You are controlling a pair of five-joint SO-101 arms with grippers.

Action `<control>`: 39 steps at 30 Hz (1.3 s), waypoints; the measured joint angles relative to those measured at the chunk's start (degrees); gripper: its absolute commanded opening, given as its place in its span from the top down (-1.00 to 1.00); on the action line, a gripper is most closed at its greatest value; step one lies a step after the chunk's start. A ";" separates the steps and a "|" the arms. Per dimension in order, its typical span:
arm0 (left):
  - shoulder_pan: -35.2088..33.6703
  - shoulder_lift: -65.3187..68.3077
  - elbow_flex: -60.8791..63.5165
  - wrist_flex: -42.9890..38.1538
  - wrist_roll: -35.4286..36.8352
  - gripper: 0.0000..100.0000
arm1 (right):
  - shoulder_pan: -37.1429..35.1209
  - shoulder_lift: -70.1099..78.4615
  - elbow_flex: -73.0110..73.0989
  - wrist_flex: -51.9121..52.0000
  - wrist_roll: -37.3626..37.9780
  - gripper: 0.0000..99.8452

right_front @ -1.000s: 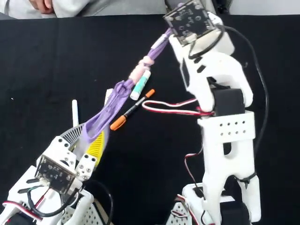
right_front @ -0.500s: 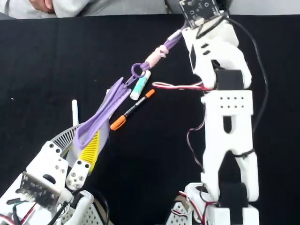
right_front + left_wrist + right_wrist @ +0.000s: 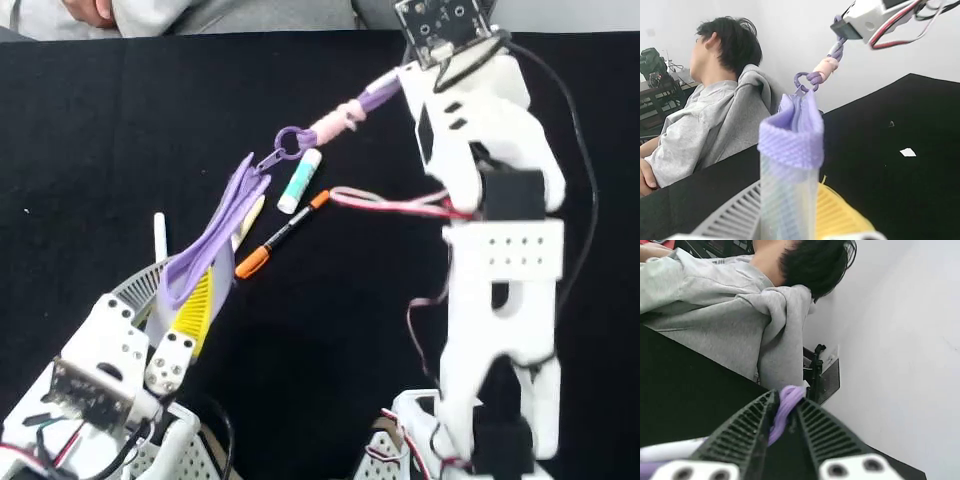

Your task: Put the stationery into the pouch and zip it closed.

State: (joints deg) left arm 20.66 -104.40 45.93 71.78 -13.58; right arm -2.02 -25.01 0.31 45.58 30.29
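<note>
The purple pouch [image 3: 215, 235] stretched diagonally from lower left to upper centre. A glue stick [image 3: 299, 181] and an orange-capped pen [image 3: 282, 234] lay just right of it.

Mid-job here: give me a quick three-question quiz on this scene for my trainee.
1. True or false: the orange-capped marker is already inside the pouch.
2. What do the right gripper fingers hold? A) nothing B) the pouch's pull cord C) a pair of scissors
3. Fill in: the glue stick lies on the ___, outside the pouch.

Key: 1 false, it lies on the table; 2 B; 3 table.
</note>
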 measured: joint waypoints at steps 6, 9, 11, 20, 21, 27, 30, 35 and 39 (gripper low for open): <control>-0.09 0.00 4.22 -5.36 0.26 0.94 | -9.23 -9.58 0.00 7.82 5.54 0.36; -0.09 0.09 7.38 -9.05 0.09 0.94 | -13.89 -13.71 0.00 10.55 7.30 0.37; -0.09 0.00 9.76 -12.22 0.18 0.94 | -15.65 -16.18 -0.26 11.52 7.91 0.37; 5.36 0.44 15.21 -21.54 0.09 0.94 | -23.21 -22.86 -0.97 19.96 15.47 0.37; 6.95 0.35 15.21 -21.63 0.18 0.94 | -24.35 -22.86 -0.97 21.71 17.58 0.37; 12.75 0.44 15.12 -21.63 0.26 0.94 | -28.04 -23.03 -4.75 29.01 25.58 0.37; 13.10 0.44 15.12 -21.63 0.26 0.94 | -29.98 -22.95 -7.21 33.93 27.43 0.37; 13.19 0.44 15.12 -21.63 0.26 0.94 | -31.30 -21.71 -12.66 47.82 35.16 0.37; 13.54 0.44 15.12 -21.63 0.26 0.94 | -30.42 -15.21 -20.04 53.63 37.54 0.37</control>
State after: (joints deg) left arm 34.20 -103.96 61.05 50.15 -13.32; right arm -32.44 -40.22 -19.74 99.21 67.82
